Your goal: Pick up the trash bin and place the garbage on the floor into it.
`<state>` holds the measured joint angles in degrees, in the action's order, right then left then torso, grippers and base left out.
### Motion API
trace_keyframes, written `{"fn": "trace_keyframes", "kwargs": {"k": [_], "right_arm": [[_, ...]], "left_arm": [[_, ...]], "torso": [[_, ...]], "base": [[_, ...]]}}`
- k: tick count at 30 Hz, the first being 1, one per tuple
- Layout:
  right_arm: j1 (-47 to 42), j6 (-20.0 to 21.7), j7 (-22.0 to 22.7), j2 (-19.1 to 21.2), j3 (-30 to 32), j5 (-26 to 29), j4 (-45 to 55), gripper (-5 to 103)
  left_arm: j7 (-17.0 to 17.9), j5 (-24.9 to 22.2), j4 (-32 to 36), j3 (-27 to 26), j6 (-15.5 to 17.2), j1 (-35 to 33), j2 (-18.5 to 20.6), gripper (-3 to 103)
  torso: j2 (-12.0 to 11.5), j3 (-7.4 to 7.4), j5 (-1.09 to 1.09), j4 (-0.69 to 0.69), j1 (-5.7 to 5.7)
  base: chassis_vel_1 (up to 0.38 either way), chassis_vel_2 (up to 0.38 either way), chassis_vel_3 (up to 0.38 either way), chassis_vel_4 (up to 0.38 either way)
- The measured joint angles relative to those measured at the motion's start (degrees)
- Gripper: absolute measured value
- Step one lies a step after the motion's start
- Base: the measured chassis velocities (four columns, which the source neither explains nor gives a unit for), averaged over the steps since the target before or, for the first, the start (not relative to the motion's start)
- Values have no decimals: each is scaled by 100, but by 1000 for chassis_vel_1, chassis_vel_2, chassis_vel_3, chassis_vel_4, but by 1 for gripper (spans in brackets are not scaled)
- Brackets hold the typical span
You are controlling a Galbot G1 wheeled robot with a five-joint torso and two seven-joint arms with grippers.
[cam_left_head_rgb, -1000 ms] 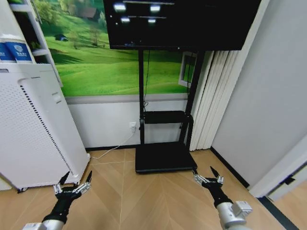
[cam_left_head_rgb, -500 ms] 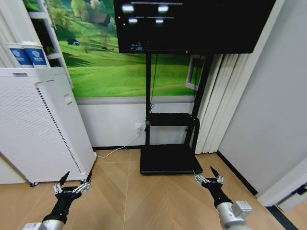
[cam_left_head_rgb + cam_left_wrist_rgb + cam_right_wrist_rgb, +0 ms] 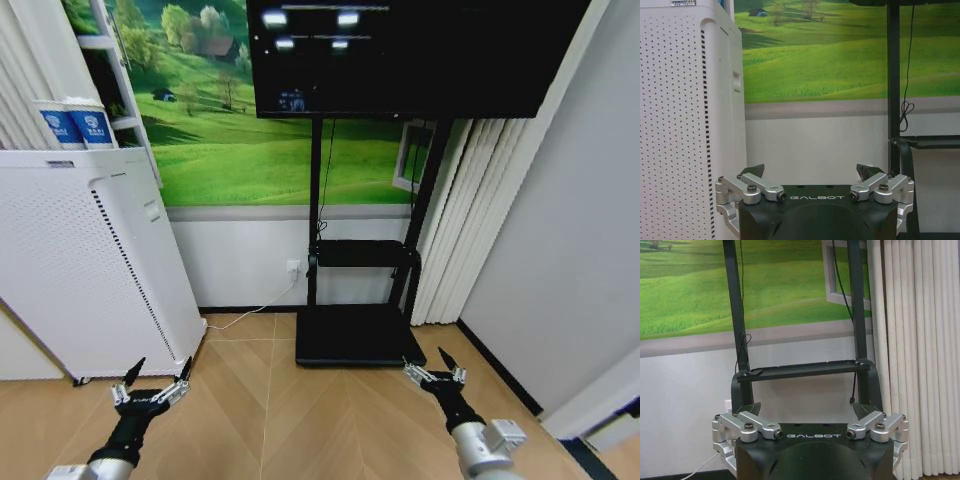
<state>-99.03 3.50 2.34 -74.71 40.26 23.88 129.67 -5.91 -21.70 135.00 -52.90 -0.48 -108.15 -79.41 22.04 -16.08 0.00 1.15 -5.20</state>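
The trash bin and the garbage are out of view. My left gripper [image 3: 150, 378] hangs open and empty above the wooden floor at the lower left of the head view, in front of the white appliance. In its own wrist view the left gripper [image 3: 812, 171] faces the wall beside that appliance. At the lower right my right gripper [image 3: 432, 364] is also open and holds nothing. From the right wrist camera the right gripper [image 3: 806, 409] points at the black TV stand.
A tall white perforated appliance [image 3: 85, 260] stands at the left with two blue-and-white paper cups [image 3: 75, 125] on top. A black TV stand [image 3: 360, 335] with a screen [image 3: 410, 55] sits against the wall ahead. White curtains [image 3: 455, 230] hang at the right. Wooden floor [image 3: 290, 420] lies open between the arms.
The whole picture has slid right and down, so the camera has turned left and tilted up a little. Both grippers keep their places in the view and stay open.
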Motion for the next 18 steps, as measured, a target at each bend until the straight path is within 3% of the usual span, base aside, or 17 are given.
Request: {"fn": "trace_keyframes", "kwargs": {"k": [18], "right_arm": [[0, 0, 0, 0, 0, 0, 0, 100]], "left_arm": [[0, 0, 0, 0, 0, 0, 0, 100]], "torso": [[424, -274, 0, 0, -151]], "base": [[0, 0, 0, 0]]}}
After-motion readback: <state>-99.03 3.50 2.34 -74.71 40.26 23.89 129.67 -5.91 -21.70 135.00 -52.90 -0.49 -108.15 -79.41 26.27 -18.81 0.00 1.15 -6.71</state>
